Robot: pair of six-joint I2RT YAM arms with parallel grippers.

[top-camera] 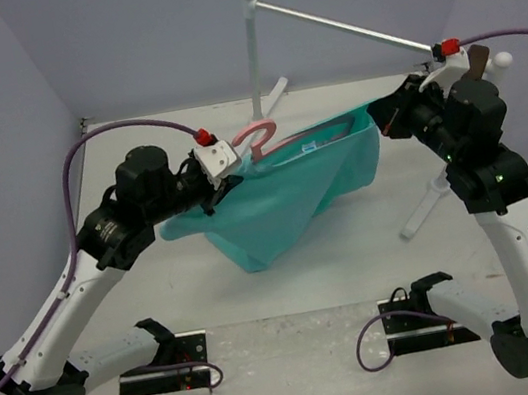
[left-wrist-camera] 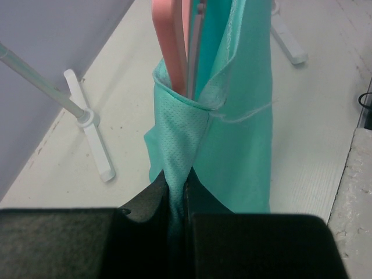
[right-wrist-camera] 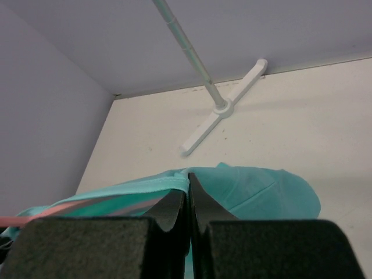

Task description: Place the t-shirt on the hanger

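T-shirt (top-camera: 288, 188) hangs in the air between the two arms, stretched above the table (top-camera: 209, 293), with its low corner sagging toward the surface.

Left gripper (top-camera: 214, 191): fingers closed tight on a bunch of fabric at the shirt's left edge.

Right gripper (top-camera: 385, 118): fingers pressed together on the right hem.

Hanger (top-camera: 259, 137): the hook pokes up just beside the left gripper. In the left wrist view its pink arm runs down into a fold of the shirt. Neither gripper appears to hold the hanger itself; the cloth alone seems to carry it.

Risks, as judged:
- Slack or an uneven pull lets the hanger tilt and slide out of the opening.
- Too much tension drags fabric out of a thin pinch, and the shirt drops.
- The right wrist sits near the rack rod (top-camera: 347, 26), so a careless lift could knock it.
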